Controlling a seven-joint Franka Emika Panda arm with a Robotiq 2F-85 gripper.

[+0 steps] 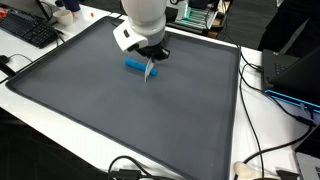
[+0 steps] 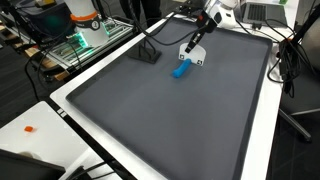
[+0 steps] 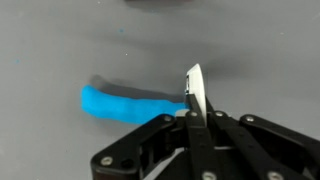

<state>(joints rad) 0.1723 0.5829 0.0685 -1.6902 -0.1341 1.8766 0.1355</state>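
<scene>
Gripper (image 3: 194, 88) jaws are pressed together, and we see a thin white piece pinched between them. The blue cylinder (image 3: 125, 103) lies flat on the grey mat (image 1: 100, 120), toward its far edge. Its long axis runs sideways from the tips, with one end just beside them.

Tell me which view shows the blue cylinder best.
The wrist view: the blue cylinder shows large against the grey mat, and a separate thin white piece sits pinched in the shut gripper. In both exterior views the cylinder is only a small blue patch under the gripper, with no detail.
</scene>
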